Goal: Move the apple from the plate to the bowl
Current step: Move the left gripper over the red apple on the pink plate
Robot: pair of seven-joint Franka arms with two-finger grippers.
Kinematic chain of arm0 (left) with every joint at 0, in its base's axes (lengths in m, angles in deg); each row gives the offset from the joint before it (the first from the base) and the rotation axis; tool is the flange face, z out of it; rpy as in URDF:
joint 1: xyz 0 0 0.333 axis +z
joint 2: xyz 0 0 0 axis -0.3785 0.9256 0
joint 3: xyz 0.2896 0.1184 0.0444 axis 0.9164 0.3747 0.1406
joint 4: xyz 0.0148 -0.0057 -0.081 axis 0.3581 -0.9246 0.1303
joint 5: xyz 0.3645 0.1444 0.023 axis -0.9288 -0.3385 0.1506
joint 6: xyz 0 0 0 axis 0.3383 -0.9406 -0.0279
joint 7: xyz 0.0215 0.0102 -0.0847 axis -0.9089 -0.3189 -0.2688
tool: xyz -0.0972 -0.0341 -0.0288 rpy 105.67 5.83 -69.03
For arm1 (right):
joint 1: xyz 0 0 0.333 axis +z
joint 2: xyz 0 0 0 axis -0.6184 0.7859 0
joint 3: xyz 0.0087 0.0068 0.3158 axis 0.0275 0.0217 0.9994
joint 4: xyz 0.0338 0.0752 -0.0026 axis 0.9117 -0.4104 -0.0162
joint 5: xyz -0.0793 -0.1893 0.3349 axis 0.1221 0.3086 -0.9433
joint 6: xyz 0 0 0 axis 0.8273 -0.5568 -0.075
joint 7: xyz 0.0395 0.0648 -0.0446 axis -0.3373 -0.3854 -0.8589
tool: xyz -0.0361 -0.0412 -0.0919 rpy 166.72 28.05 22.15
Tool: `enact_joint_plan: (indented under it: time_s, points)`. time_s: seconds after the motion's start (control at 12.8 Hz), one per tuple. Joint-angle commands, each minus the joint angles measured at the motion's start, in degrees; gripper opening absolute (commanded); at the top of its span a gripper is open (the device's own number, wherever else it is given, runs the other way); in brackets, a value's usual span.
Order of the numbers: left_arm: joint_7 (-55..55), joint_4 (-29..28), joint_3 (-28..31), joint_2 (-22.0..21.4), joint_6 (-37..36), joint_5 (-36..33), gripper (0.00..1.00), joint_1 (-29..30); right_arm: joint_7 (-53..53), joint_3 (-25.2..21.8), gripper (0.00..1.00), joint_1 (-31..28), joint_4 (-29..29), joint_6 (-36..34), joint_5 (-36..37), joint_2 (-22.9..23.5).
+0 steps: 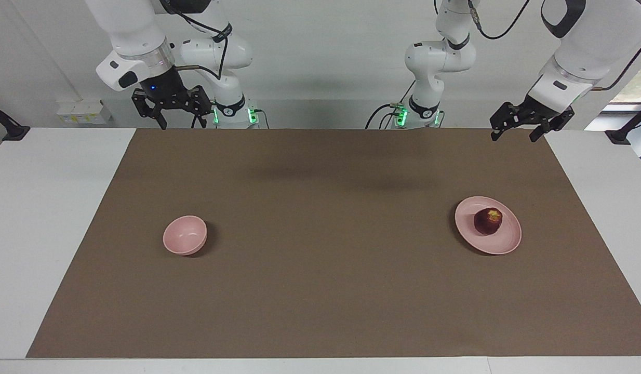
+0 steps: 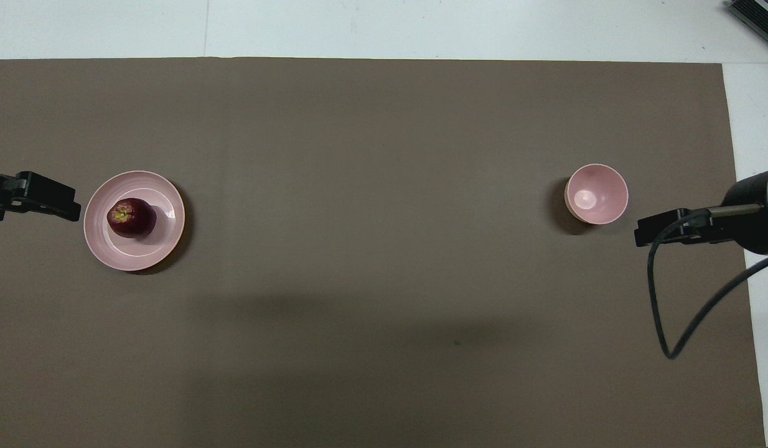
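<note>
Beside the plate, our left gripper hangs spread wide and empty; the apple sits on that plate. We should descend centred over it. Well apart from the plate, the bowl lies near our waiting, open right gripper.

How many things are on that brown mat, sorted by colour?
Pale pink: 2, the wide flat round plate and the small deep round bowl.
Dark red: 1, the small round apple, resting on the plate.
Total: 3.
Both grippers, left and right, hang over the mat's edge, holding nothing.
</note>
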Motion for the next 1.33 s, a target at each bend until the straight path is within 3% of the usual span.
enact_joint_plan:
  time_s: [0.0, 0.86, 1.25]
  points:
    - [0.8, 0.9, 0.0, 0.2, -0.8, -0.9, 1.00, 0.1, -1.1, 0.2, 1.00, -0.6, 1.0, -0.5, -0.2, 0.6]
    - [0.8, 0.9, 0.1, 0.2, 0.3, -0.8, 1.00, 0.4, -1.1, 0.2, 1.00, -0.6, 1.0, -0.5, -0.2, 0.6]
    - [0.8, -1.8, 0.2, 0.9, 4.7, -0.7, 1.00, 1.2, -1.1, 0.2, 1.00, -0.6, 1.0, -0.4, -0.2, 0.6]
